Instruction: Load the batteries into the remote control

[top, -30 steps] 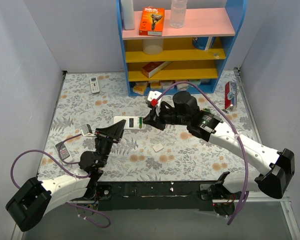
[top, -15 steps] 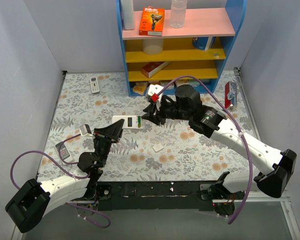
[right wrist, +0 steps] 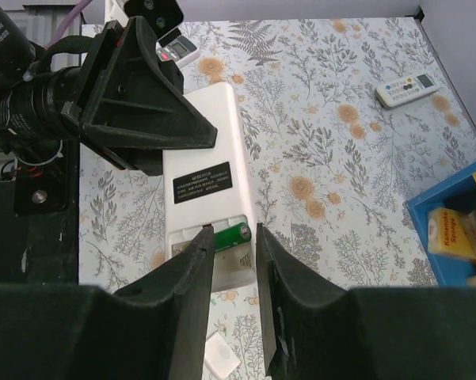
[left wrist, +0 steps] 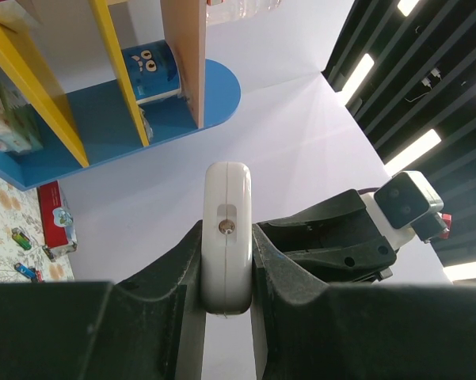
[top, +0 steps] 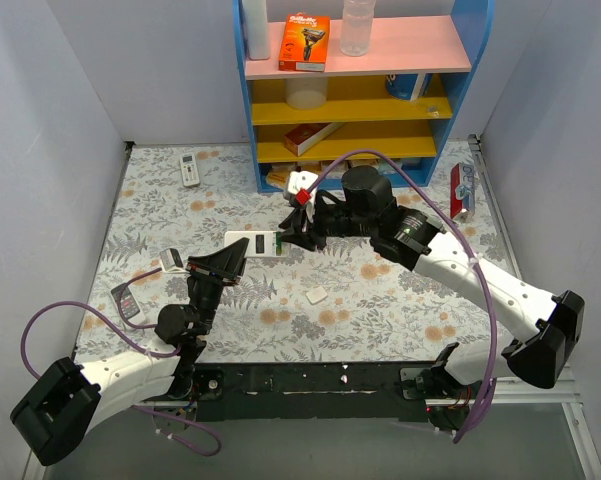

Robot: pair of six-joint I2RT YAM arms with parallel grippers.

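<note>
The remote control (top: 261,244) lies back-up, white with a black label, its battery recess open. My left gripper (top: 240,254) is shut on one end of it; the left wrist view shows that white end (left wrist: 226,190) pinched between both fingers of the left gripper (left wrist: 226,231). My right gripper (top: 288,235) hovers over the other end. In the right wrist view a green battery (right wrist: 238,233) lies in the recess of the remote control (right wrist: 202,142), and the right gripper (right wrist: 233,231) stands open astride it, with a gap at the right finger.
A small white cover piece (top: 317,295) lies on the floral cloth near the remote. An all-white remote (top: 189,168) sits at back left, and a small grey device (top: 128,300) at left. The blue and yellow shelf (top: 350,90) stands behind. A red pack (top: 461,190) is at right.
My right gripper has slid left along the remote toward the left gripper and its jaws have parted. The left arm and the remote have stayed put.
</note>
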